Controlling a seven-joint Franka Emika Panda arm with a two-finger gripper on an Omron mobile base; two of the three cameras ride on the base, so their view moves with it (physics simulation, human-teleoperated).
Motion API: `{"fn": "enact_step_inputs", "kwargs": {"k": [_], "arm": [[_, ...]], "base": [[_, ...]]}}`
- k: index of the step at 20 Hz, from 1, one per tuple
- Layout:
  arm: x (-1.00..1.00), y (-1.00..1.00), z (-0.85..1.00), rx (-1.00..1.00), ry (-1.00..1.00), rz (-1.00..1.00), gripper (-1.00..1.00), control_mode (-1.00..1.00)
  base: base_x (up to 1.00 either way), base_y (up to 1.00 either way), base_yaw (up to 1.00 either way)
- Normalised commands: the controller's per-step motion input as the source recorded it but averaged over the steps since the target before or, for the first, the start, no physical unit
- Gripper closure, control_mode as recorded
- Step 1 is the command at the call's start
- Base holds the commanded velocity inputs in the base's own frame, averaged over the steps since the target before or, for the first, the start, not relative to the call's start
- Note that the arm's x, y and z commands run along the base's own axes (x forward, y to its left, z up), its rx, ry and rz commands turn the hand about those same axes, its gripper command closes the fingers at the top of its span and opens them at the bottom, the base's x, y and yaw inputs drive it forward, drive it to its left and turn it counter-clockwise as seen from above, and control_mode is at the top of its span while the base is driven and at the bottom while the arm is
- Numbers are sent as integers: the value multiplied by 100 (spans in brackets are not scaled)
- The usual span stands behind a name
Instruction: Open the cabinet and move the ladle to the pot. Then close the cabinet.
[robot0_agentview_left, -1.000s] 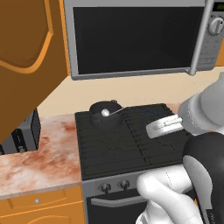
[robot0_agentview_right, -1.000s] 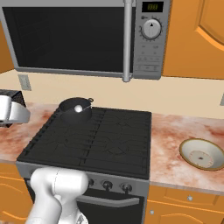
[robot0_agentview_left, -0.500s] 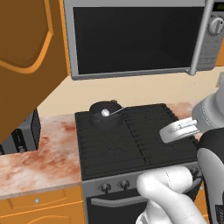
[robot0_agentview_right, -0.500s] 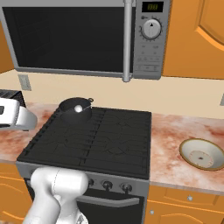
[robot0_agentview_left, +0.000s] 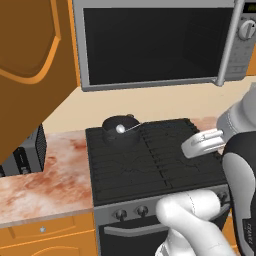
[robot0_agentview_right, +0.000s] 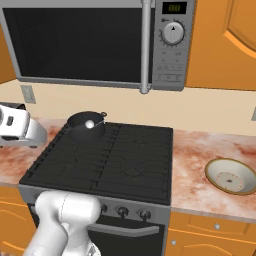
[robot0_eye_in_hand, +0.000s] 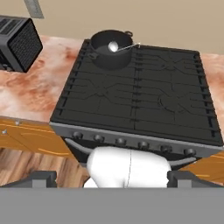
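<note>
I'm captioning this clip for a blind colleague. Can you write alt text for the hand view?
A dark pot sits at the back left of a black stove, with the pale ladle resting in it, handle over the rim. A black toaster stands on the marbled counter beside the stove, and the open gripper hangs well back from them.

Kitchen: stove (robot0_agentview_right: 110, 160), microwave (robot0_agentview_right: 95, 42), marble counter (robot0_agentview_right: 200, 165).

base views: behind arm, left and right, facing stove (robot0_agentview_left: 150, 160) | hand view: above stove, looking down
</note>
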Motion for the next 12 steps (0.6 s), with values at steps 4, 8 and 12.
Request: {"fn": "enact_step_inputs", "kwargs": {"k": [4, 8, 12], "arm": [[0, 0, 0, 0, 0, 0, -100, 100], [0, 0, 0, 0, 0, 0, -100, 100], [0, 0, 0, 0, 0, 0, -100, 100]], "base": [[-98, 3, -1], [-100, 53, -2], [-100, 97, 0]]}}
